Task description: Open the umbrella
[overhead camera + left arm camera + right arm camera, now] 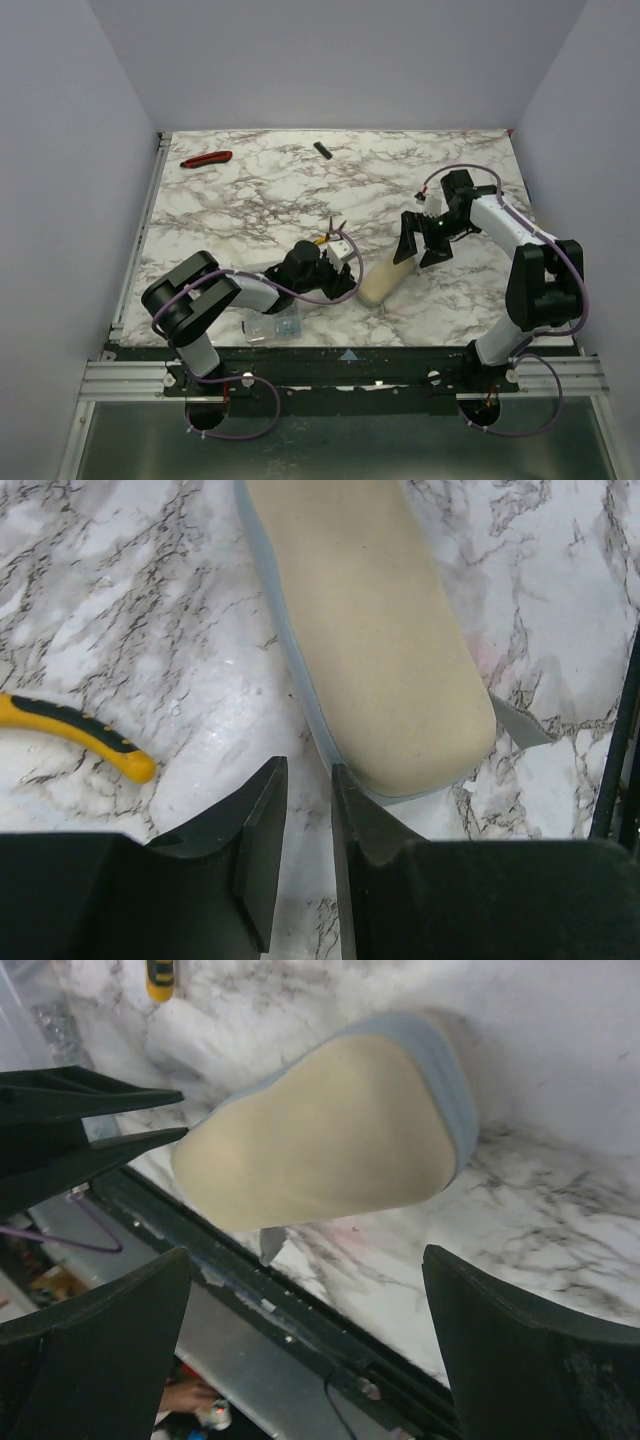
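- Cream packed umbrella (383, 281) lies on the marble table (250, 190).
- Left gripper (308, 770), jaws slightly apart and empty, is just beside one end.
- Right gripper (420, 250), jaws wide apart, is at the other end.

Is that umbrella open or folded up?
Folded. The umbrella lies flat on the marble table as a closed cream capsule; no canopy or shaft shows.

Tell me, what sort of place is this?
Probably a robot test booth: a left arm and right arm bolted to a metal rail, and a marble-patterned table boxed in by plain grey walls.
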Available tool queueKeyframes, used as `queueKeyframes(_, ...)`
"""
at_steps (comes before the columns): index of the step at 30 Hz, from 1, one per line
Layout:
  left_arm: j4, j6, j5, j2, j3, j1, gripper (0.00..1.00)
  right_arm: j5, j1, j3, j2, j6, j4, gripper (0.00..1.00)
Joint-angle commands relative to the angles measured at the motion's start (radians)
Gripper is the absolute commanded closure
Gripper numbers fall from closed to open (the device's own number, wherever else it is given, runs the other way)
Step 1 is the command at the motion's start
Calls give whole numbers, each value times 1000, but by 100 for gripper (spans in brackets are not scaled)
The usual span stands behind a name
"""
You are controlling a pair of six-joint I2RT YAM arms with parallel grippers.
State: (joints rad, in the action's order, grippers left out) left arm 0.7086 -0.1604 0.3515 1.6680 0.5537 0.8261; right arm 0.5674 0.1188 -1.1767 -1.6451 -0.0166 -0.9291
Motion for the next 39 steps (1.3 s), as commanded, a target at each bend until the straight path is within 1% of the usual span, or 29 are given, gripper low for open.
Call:
queueKeyframes(1,-22,54,87,46,52,29,76,155,5,69,-36,-75,7,1)
queueKeyframes(3,-26,54,88,71,79,40,77,166,5,86,-53,-81,29,2)
queueKeyframes(6,-21,41,81,90,112,47,77,182,5,103,-84,-95,67,10)
queueKeyframes(9,-32,35,70,72,119,47,77,174,5,98,-113,-104,94,16)
queueKeyframes(12,-43,89,78,20,61,47,70,157,5,92,-141,-83,95,24)
queueKeyframes(15,-36,139,67,-34,-26,47,58,143,5,91,-169,-55,105,33)
queueKeyframes(19,-45,149,63,-47,-50,47,50,138,4,92,-197,-36,129,40)
queueKeyframes(22,-75,153,77,-24,-17,51,47,134,5,82,-213,-12,137,43)
queueKeyframes(24,-58,198,81,-11,-21,59,46,127,5,70,-223,6,138,45)
queueKeyframes(28,-13,241,79,22,-28,68,43,129,4,34,-264,79,116,54)
queueKeyframes(30,18,257,96,40,-30,74,42,130,4,18,-282,103,105,55)
queueKeyframes(33,131,293,127,60,-65,83,41,144,2,0,-298,136,97,55)
queueKeyframes(39,141,262,124,109,-27,91,44,154,2,-13,-314,182,84,55)
